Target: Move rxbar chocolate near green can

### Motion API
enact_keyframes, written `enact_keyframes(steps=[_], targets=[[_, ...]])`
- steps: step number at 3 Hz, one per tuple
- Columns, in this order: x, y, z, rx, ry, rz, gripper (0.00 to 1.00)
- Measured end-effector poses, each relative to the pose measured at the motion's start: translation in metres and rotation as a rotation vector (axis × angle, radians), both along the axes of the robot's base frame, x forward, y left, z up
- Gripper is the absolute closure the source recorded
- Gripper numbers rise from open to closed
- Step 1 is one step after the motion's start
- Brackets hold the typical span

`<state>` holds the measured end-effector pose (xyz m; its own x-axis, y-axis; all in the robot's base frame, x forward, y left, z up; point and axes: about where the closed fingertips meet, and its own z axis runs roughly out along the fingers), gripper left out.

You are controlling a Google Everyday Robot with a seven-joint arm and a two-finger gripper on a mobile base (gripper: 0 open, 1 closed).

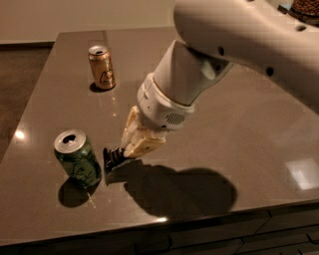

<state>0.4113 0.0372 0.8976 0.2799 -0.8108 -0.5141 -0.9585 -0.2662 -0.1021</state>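
The green can (78, 158) stands upright near the table's front left, silver top showing. The rxbar chocolate (112, 158), a black wrapper, is in my gripper (124, 149) just right of the green can, a small gap apart, low over or on the table top. My cream-coloured fingers (141, 146) are opening on the bar's right end. The white arm reaches down from the upper right and hides the table behind it.
A gold-tan can (102, 67) stands upright at the far left of the brown table (259, 124). The table's front edge runs just below the arm's shadow. A dark object (304, 7) sits at the top right corner.
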Motion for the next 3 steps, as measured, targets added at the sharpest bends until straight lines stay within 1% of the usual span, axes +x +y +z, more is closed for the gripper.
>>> enact_keyframes(steps=[1, 3], targets=[[-0.0097, 0.0132, -0.0034, 0.027, -0.005, 0.026, 0.61], [-0.0116, 0.0147, -0.0004, 0.025, -0.014, 0.029, 0.15]])
